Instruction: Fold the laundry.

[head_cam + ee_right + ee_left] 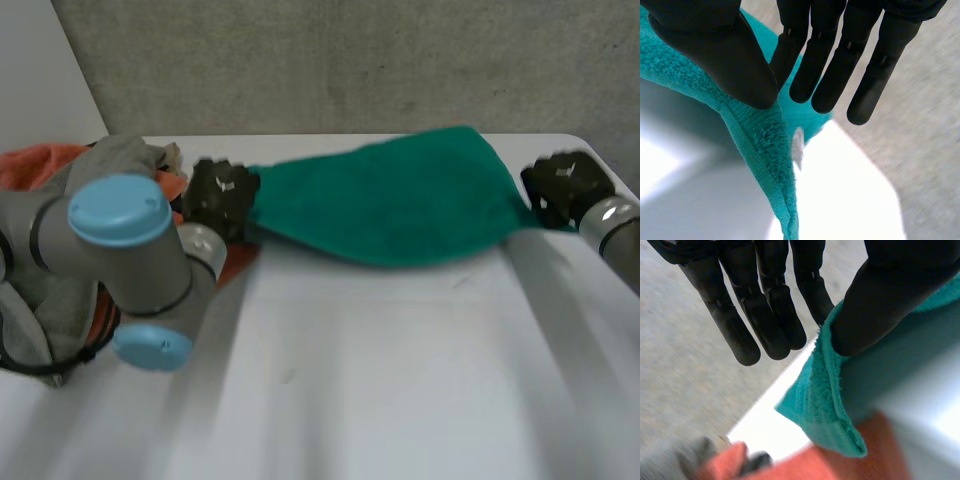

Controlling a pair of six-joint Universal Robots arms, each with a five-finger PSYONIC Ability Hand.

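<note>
A green towel [400, 205] hangs stretched above the white table [400, 380] between my two hands. My left hand [220, 195] holds its left corner. In the left wrist view the thumb [880, 305] pinches the green towel [825, 405] against a finger while the other fingers stay straight. My right hand [565, 185] holds the right corner. In the right wrist view the thumb [725, 55] presses the green towel [760, 135] against the fingers [830, 75]. The towel sags in the middle, close to the tabletop.
A pile of laundry lies at the table's left: an orange cloth [40, 160] and a grey garment [125, 155], partly behind my left arm [120, 240]. The orange cloth [805, 465] lies under the left corner. A concrete wall [350, 60] stands behind the table.
</note>
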